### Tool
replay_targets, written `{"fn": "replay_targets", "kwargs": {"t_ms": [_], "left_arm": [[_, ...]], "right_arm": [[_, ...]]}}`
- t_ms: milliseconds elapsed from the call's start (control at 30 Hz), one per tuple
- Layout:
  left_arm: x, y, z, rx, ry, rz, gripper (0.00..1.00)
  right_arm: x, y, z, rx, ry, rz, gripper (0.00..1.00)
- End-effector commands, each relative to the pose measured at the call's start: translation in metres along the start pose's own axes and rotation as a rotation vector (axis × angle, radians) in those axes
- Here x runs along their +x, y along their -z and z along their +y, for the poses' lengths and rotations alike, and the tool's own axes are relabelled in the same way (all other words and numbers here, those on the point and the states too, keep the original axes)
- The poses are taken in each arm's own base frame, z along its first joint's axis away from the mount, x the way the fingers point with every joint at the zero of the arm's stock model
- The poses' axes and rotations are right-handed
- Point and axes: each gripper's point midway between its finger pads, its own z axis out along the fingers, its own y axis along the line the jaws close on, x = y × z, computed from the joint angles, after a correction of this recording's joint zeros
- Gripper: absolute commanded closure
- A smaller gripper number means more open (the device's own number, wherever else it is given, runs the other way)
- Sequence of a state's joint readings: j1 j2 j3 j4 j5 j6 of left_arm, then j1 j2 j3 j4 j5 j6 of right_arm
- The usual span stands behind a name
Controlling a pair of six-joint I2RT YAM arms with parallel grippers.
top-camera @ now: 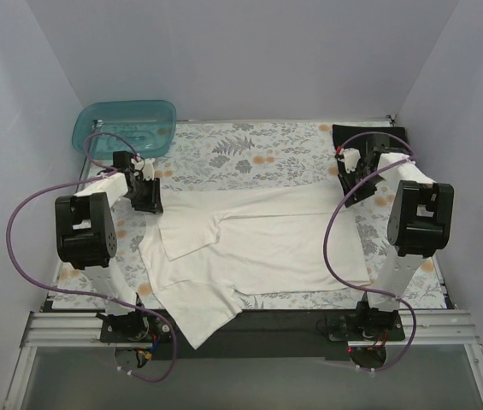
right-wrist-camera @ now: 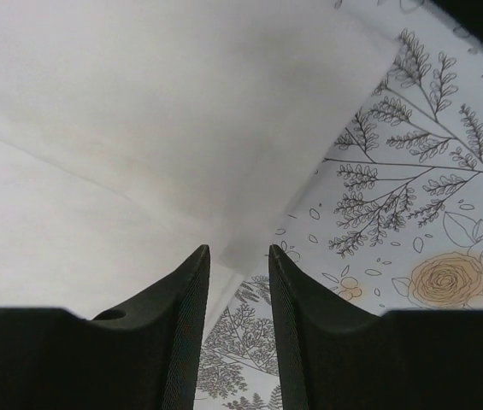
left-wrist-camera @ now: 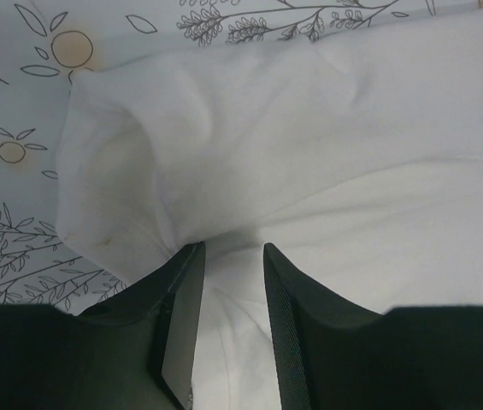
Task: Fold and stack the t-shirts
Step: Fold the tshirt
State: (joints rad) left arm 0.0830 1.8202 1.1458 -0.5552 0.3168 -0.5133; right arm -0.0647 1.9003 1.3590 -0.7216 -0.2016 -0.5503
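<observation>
The cream-white t-shirt (top-camera: 267, 243) lies spread on the table, partly folded, with one sleeve hanging over the near edge. My left gripper (top-camera: 148, 199) sits low at its far left corner. In the left wrist view the jaws (left-wrist-camera: 232, 248) stand apart over white fabric (left-wrist-camera: 309, 128) that runs between them, not pinched. My right gripper (top-camera: 352, 195) is at the shirt's far right corner. Its jaws (right-wrist-camera: 238, 249) are open too, with the shirt's corner (right-wrist-camera: 138, 102) just at the tips. The black t-shirt (top-camera: 369, 135) lies at the back right, partly hidden behind the right arm.
A grey-and-orange floral cloth (top-camera: 250, 154) covers the table under the shirt. A translucent teal tub (top-camera: 126, 125) stands at the back left corner. White walls close in the back and both sides.
</observation>
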Motion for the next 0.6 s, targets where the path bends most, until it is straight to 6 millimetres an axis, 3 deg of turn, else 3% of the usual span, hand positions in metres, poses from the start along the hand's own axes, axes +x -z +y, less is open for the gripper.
{"fn": "replay_targets", "kwargs": {"t_ms": [0,100,167,233,367,567], "left_arm": [[-0.032,0.037,-0.021,0.077,-0.094,-0.12,0.67],[-0.053,0.054,-0.036,0.113,-0.104,-0.186,0.66],[-0.058,0.055,-0.04,0.119,-0.076,-0.194,0.66],[-0.057,0.049,-0.037,0.103,-0.046,-0.174,0.65],[-0.044,0.035,-0.028,0.068,0.011,-0.122,0.66],[-0.016,0.015,-0.005,-0.04,0.03,-0.022,0.65]], "right_arm": [[-0.047,0.038,0.025,-0.057,0.03,-0.151,0.59],[-0.068,0.04,0.034,-0.081,0.037,-0.187,0.59],[-0.073,0.034,0.03,-0.082,0.028,-0.183,0.59],[-0.08,0.024,0.045,-0.094,0.066,-0.165,0.59],[-0.076,0.001,0.038,-0.065,0.08,-0.095,0.6],[-0.064,-0.016,0.036,-0.035,0.115,-0.03,0.6]]}}
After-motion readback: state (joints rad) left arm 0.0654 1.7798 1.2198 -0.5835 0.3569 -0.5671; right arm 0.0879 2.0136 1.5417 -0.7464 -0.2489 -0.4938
